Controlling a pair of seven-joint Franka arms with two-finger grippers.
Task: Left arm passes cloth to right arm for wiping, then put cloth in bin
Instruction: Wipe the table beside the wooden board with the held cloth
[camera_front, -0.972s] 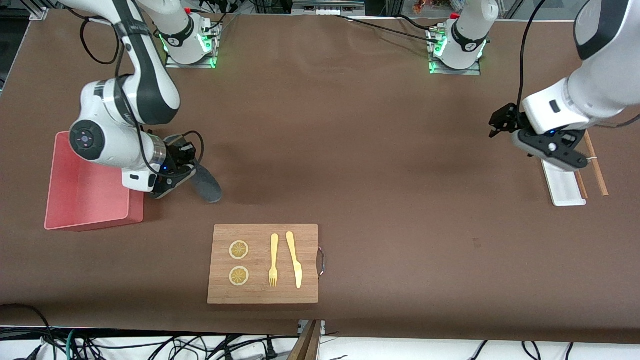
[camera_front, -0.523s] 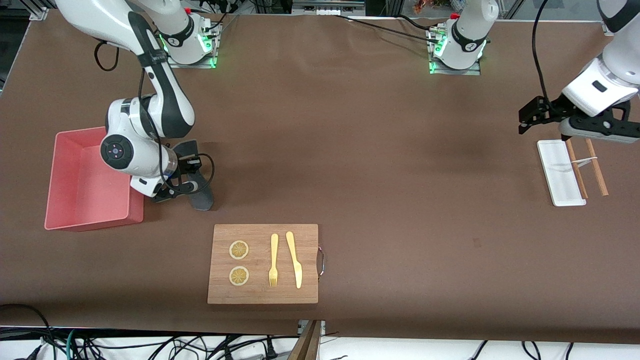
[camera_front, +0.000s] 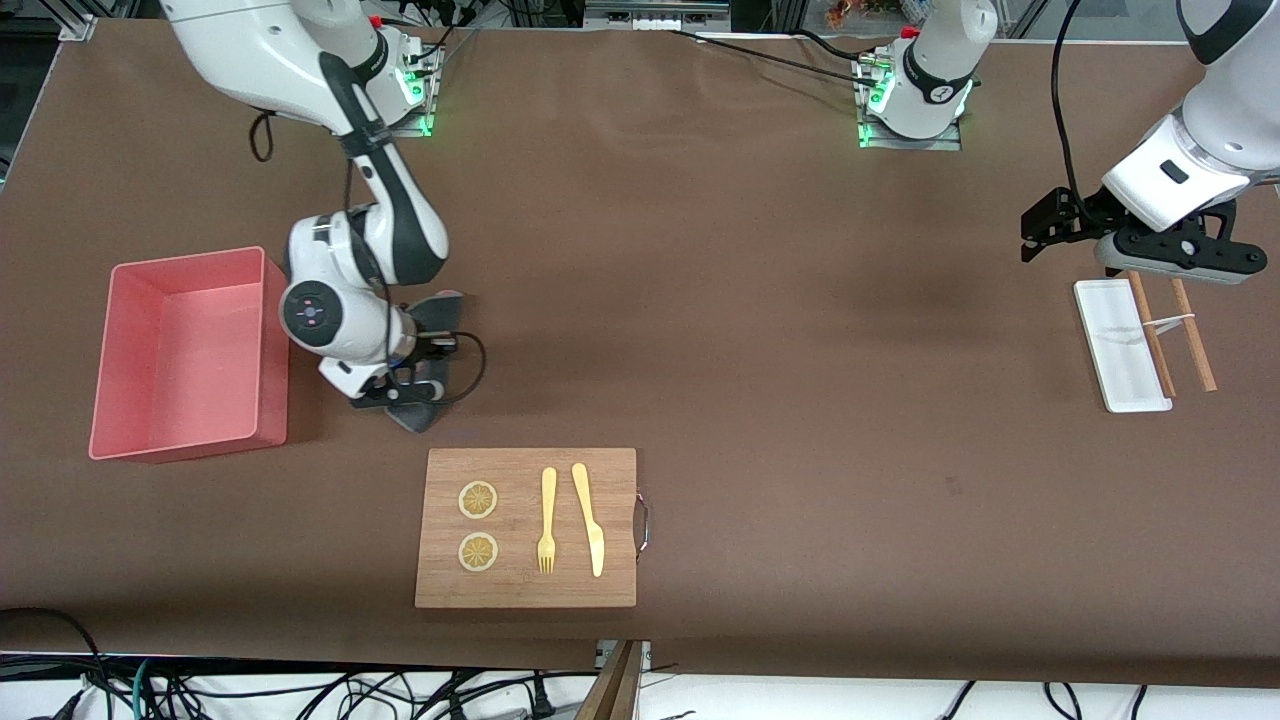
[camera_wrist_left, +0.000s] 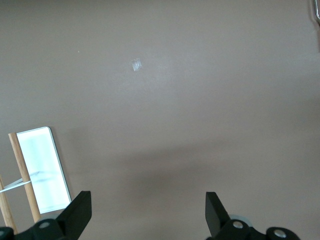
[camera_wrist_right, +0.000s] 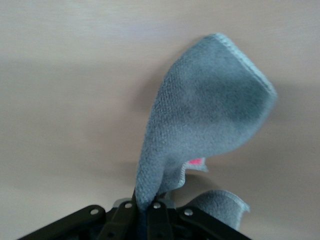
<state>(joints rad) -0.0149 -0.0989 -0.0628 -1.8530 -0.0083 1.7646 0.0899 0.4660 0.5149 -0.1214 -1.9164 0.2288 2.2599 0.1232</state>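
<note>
Brown table (camera_front: 760, 330) bears pink bin (camera_front: 270, 350), wooden board (camera_front: 525, 590), white tray (camera_front: 1110, 345).

A wooden cutting board (camera_front: 525, 527) with a metal handle (camera_front: 643, 525) is laid on the brown table (camera_front: 780, 400), near the front camera. Two lemon slices (camera_front: 478, 525), a yellow fork (camera_front: 547, 521) and a yellow knife (camera_front: 589, 518) are set out on it. Toward the left arm's end, a white rectangular tray (camera_front: 1121, 346) is seen, with two wooden legs at its side.
</note>
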